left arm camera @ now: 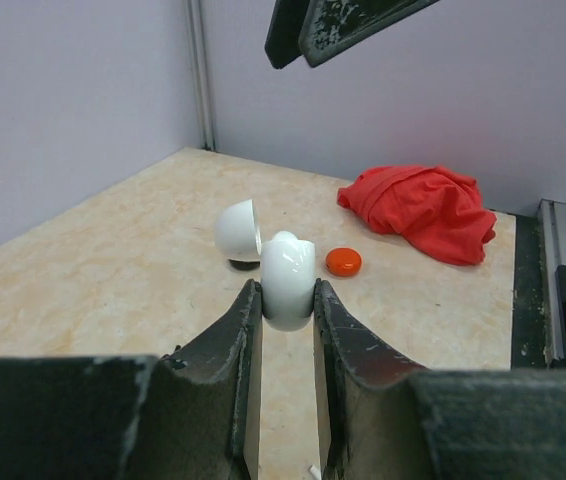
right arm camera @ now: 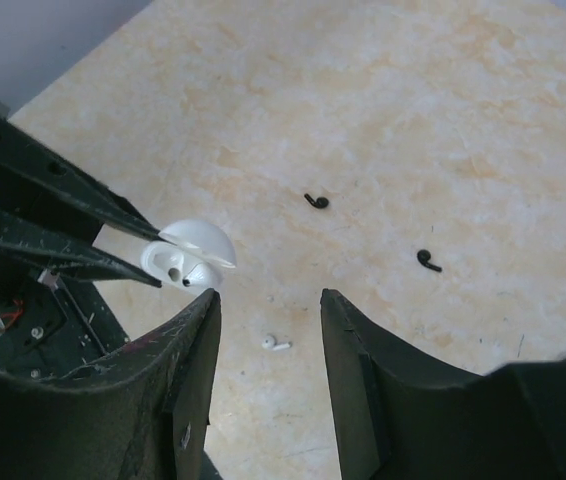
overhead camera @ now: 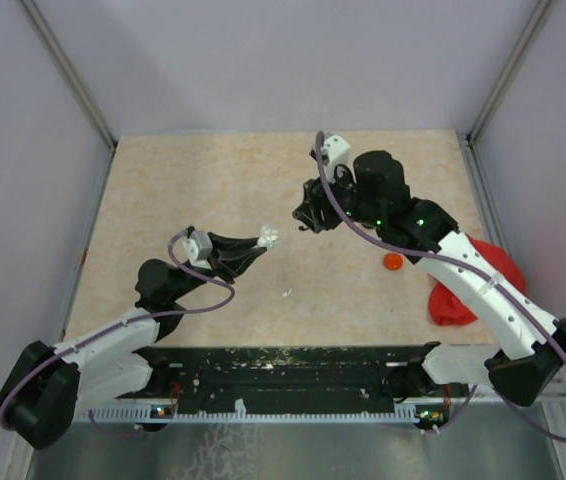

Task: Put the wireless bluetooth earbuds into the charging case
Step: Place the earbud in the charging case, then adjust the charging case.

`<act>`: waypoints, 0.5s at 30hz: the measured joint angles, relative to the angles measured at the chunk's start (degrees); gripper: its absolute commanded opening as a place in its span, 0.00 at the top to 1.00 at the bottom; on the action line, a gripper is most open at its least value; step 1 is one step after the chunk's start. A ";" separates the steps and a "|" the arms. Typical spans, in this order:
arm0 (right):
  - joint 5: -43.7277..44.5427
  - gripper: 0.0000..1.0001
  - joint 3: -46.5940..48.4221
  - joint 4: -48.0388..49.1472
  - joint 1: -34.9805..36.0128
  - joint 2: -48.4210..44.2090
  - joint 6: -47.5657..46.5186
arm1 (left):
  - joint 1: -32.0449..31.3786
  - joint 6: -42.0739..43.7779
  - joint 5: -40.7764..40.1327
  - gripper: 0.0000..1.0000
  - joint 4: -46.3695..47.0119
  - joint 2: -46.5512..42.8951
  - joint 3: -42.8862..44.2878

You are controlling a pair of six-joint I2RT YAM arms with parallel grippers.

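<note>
Your left gripper (overhead camera: 256, 245) had the open white charging case (left arm camera: 288, 280) pinched mid-frame while your right gripper (right arm camera: 270, 297) hung wide and empty above a white earbud (right arm camera: 276, 344) lying low-center on the table (right arm camera: 463, 120)

Left hand (left arm camera: 287, 292): clamped on white charging case (left arm camera: 288, 268), lid open
Orange case (left arm camera: 343, 262): on worktop (left arm camera: 103, 270), beyond
Red cloth (left arm camera: 421, 210): far right
</note>
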 measured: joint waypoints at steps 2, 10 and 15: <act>-5.22 0.56 -2.62 2.16 -2.40 -2.29 -2.36 | 0.35 -0.55 0.92 0.99 -0.11 0.00 0.00; -18.03 0.57 -12.26 7.26 -2.54 -6.67 -11.04 | 4.09 -5.68 7.93 0.99 2.95 0.52 -0.02; -24.63 0.59 -13.44 10.25 -3.43 -5.46 -11.26 | 6.10 -10.99 13.31 0.99 10.45 3.67 -0.15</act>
